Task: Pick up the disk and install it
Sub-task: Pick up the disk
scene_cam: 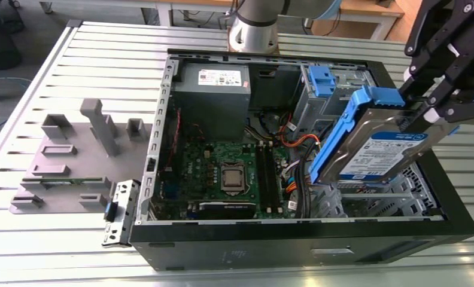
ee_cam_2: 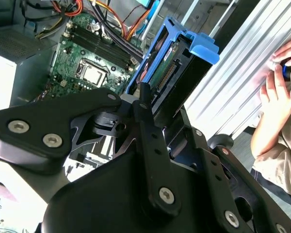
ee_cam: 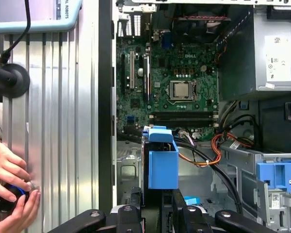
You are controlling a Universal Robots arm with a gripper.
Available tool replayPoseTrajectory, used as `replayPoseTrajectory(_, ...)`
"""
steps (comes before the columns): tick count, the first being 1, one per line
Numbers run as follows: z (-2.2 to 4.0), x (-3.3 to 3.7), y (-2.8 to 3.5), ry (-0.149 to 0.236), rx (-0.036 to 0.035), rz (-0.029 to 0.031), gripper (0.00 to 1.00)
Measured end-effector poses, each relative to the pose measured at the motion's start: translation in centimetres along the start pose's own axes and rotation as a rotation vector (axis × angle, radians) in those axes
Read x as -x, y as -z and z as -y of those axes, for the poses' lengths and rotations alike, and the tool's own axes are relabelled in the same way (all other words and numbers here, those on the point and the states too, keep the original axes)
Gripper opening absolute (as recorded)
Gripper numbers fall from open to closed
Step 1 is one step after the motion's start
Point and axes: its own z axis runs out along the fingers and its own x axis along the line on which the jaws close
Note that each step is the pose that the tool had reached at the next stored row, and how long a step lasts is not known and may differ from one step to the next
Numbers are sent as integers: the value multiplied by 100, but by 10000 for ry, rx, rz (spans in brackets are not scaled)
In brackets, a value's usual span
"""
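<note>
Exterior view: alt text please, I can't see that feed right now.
The black gripper holds the flat silver metal disk with blue plastic rails, tilted, above the exterior view's right end of the open black computer case. A green motherboard lies inside the case.

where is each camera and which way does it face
Exterior view: off the arm, looking down into the computer case; gripper holds the disk.
Second wrist view: behind the gripper, facing along the disk.
First wrist view: above the gripper, facing down into the case.
All share the motherboard; both wrist views, a person's hand.
</note>
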Motion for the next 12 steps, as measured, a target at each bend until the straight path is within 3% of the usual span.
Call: replayPoseTrajectory(12, 263, 8, -19, -43, -1, 1, 35)
